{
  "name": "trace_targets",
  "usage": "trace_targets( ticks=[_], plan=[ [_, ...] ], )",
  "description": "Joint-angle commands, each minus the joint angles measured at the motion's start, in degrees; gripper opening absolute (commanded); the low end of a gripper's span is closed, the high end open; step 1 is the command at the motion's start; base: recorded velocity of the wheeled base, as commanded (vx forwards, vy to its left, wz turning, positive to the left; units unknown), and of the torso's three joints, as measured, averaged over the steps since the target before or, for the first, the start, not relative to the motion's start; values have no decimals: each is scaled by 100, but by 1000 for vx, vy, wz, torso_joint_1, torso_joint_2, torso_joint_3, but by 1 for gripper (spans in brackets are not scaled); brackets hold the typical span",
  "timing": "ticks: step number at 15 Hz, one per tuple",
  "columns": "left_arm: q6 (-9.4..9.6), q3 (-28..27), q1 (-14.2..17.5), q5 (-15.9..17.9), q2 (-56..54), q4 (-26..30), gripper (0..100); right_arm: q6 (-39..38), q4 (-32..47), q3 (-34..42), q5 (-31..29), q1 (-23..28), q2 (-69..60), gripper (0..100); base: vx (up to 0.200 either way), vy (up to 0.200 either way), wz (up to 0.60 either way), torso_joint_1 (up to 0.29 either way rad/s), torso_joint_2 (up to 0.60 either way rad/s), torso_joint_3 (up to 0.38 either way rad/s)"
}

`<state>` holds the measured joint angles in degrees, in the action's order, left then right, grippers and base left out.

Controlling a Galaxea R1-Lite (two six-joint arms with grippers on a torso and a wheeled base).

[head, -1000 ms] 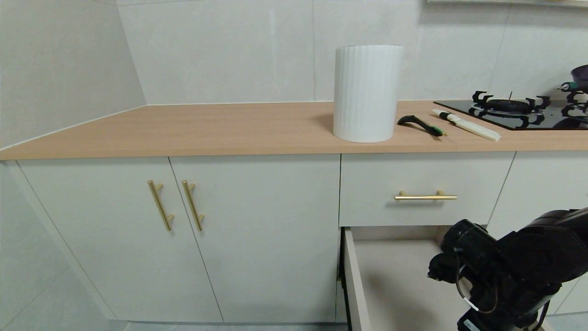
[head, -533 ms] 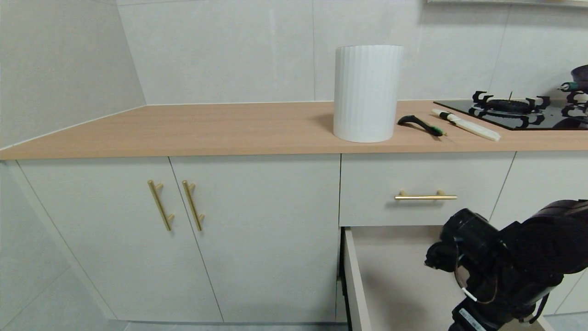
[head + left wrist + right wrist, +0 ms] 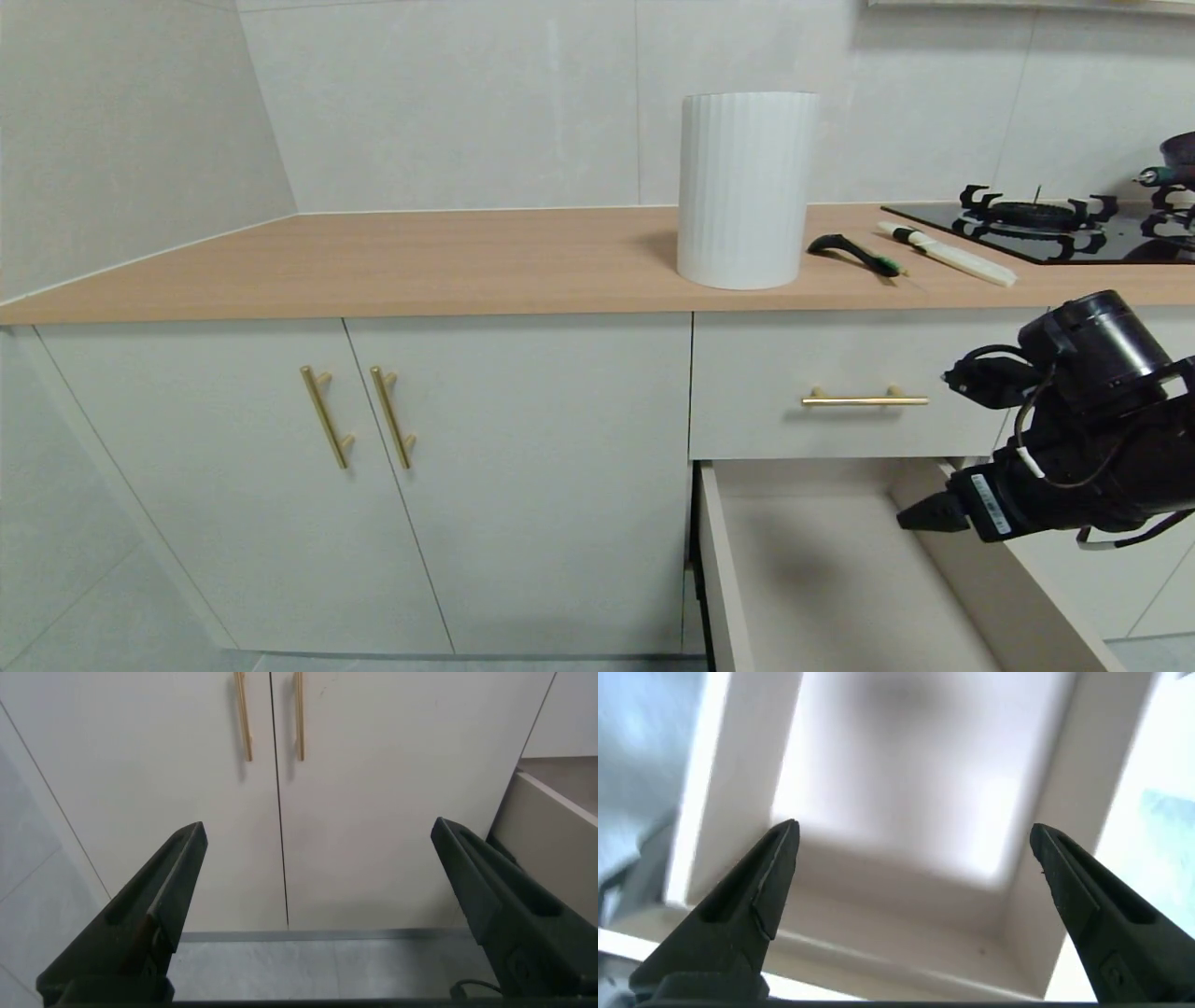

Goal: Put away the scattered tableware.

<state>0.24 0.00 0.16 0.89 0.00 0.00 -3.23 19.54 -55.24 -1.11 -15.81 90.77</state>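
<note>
**Hovering right pincer over open drawer, tableware up on worktop**

Right pincer: fingers spread wide, nothing between them. It hangs over the right part of the pulled-out drawer, and the drawer floor shows bare beneath it. A shut upper drawer with a brass handle sits just above and behind this pincer.

Tableware lies on the worktop, higher than the right pincer, farther back and a little to its left. There is a black tool with a green tip, likely a peeler, and a white knife. The two lie side by side, near each other but not touching. A tall white ribbed container stands upright just beside the black tool, farther left of the pincer. The knife lies between the black tool and the stove, close to the stove's edge.

Left pincer: fingers apart, holding nothing. It sits low, facing the two cupboard doors with vertical brass handles. The open drawer's side wall shows near it.
</note>
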Motion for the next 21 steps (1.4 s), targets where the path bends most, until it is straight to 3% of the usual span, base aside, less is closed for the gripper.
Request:
trace_targets(
  ticks=[1, 7, 17, 21],
  plan=[
    [2, 0, 2, -1, 0, 0, 100, 7, -38, -5, -3, 192, -200, 100, 0, 0, 0, 0, 0, 0],
    [2, 0, 2, -1, 0, 0, 100, 7, -108, 4, -21, 201, -139, 100, 0, 0, 0, 61, -200, -183],
    [2, 0, 2, -1, 0, 0, 100, 24, -117, 22, -30, 201, -95, 100, 0, 0, 0, 181, -497, -291],
    [2, 0, 2, -1, 0, 0, 100, 15, -970, -163, -30, 192, -95, 100, 0, 0, 0, 77, -162, -93]
  ],
)
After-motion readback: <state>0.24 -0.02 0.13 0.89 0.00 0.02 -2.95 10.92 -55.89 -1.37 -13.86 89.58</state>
